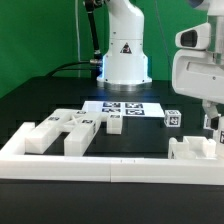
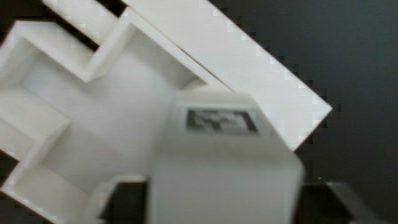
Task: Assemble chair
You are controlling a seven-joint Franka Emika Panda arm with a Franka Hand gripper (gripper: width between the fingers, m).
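Several chair pieces (image 1: 70,130) lie loose at the exterior view's left: chunky white blocks with small black-and-white tags, none visibly joined, so you may judge assembly barely begun. Centre: marker board (image 1: 125,108). Right: the gripper (image 1: 210,125) hovers over 1 further white part (image 1: 192,150) behind the border rail (image 1: 110,165). Wrist view: its jaws flank a tagged block (image 2: 222,150); you cannot tell whether they grip it.

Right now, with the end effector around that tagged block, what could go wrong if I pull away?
1. The end effector straddles the tagged block closely, so a skewed retreat could snag and tip it.
2. The notched white part appears right beside the block, so a knock may shift both out of alignment.
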